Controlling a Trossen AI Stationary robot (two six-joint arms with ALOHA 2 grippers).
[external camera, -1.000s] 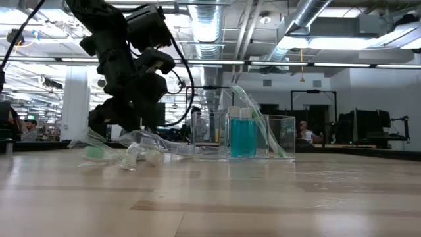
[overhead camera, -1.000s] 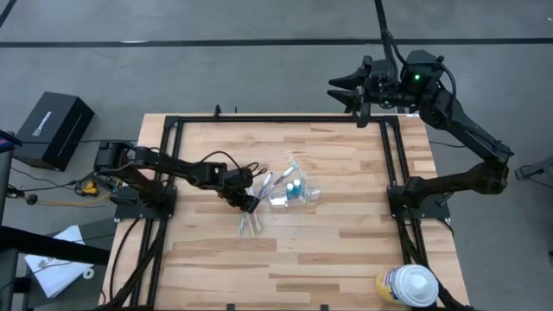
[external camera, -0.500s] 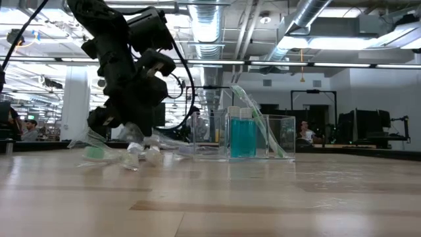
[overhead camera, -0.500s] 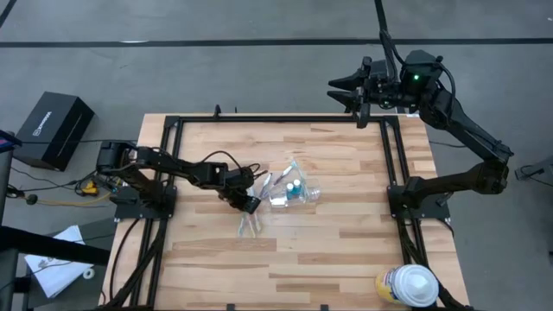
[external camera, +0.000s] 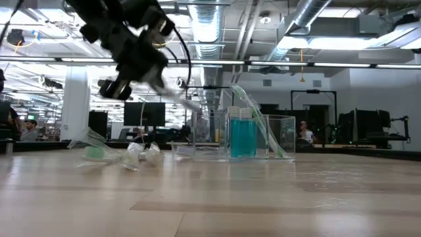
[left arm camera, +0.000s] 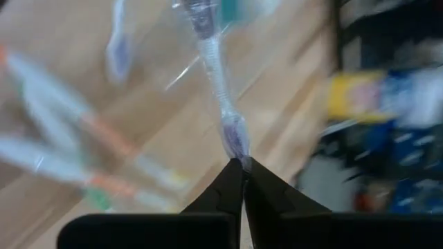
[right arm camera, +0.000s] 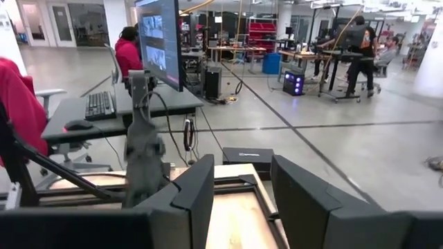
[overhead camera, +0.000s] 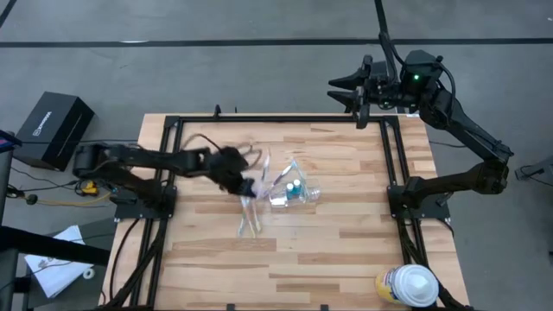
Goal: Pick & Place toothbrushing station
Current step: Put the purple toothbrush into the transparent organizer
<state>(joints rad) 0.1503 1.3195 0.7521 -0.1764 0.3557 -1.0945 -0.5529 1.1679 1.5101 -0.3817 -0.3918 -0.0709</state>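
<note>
Nearest to the low camera, a few toothbrushes (external camera: 125,155) are seen lying flat on the tabletop (external camera: 210,197), on the near side of the clear cup (external camera: 247,137), which serves here as the landmark. Above them and beside the cup, the left claw (left arm camera: 242,164) is raised off the wood with its fingers pinched fully together on the end of one toothbrush (left arm camera: 220,104) (its colour cannot be told through the blur). The brush's long axis runs straight out from the fingertips toward the cup, so the coming move is judged to depend on tipping that free end over the cup's rim. Two teal bottles and a green brush (external camera: 253,118) are stood inside the cup. Farthest off, the right claw (overhead camera: 350,89) is parked beyond the tabletop's back edge, half open and empty, so the left arm is far the nearer.
</note>
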